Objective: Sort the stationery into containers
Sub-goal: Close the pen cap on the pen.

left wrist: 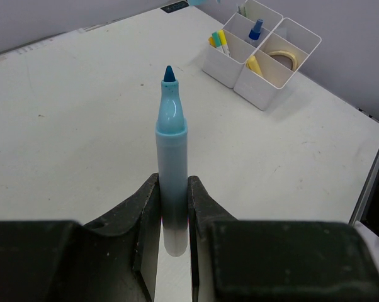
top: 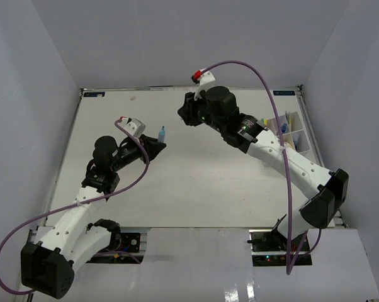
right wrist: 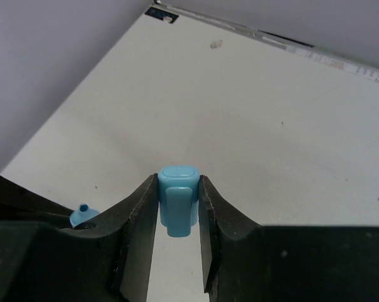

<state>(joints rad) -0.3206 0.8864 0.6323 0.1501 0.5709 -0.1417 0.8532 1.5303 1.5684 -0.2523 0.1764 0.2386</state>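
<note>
Left jaws on marker (left wrist: 171, 157), right jaws on cap (right wrist: 178, 201), organizer (left wrist: 263, 95) beyond

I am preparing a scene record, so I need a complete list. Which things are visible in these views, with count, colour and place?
marker: one, light blue, uncapped, held above the table
cap: one, light blue, held above the table
organizer box: one, white, far right of the table
pens: a few, yellow and teal, in one compartment
bottle: one, blue, in a rear compartment
tube: one, yellow, in the box beside the tape roll
tape roll: one, tan, in the box
table: one, white
left gripper: black, shut on the marker
right gripper: black, shut on the cap
</note>
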